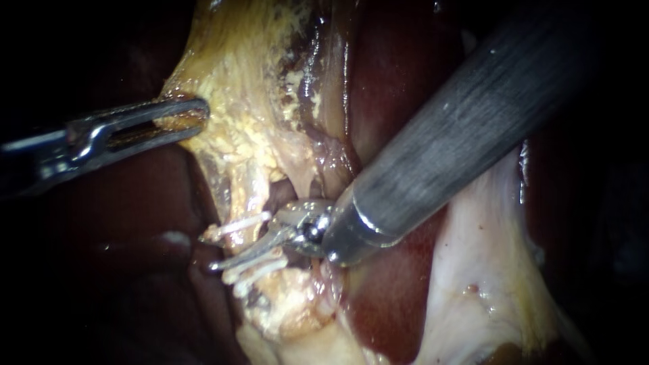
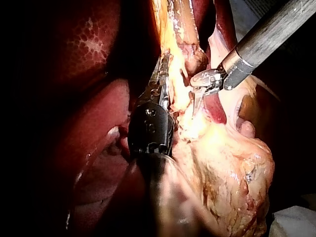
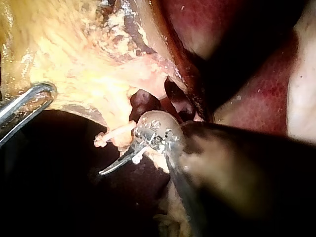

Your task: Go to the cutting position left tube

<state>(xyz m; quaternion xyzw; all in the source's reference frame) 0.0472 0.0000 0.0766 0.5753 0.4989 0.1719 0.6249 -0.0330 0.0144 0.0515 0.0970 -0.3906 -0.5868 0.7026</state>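
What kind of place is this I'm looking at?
Likely a surgical field, close up: left instrument holding yellowish tissue, right instrument by white clips on a tube, dark red liver around.

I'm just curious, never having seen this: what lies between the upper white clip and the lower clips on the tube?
The thin tip of the right instrument, lying across the tube; the endoscope view shows it best.

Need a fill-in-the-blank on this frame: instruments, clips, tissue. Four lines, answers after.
1. The left instrument has its jaws ___ on the yellowish tissue.
2. The right instrument comes in from the upper ___ of the endoscope view.
3. Its tip lies ___ the upper clip and the lower clips.
4. The clips are ___ in colour.
Missing words: shut; right; between; white.
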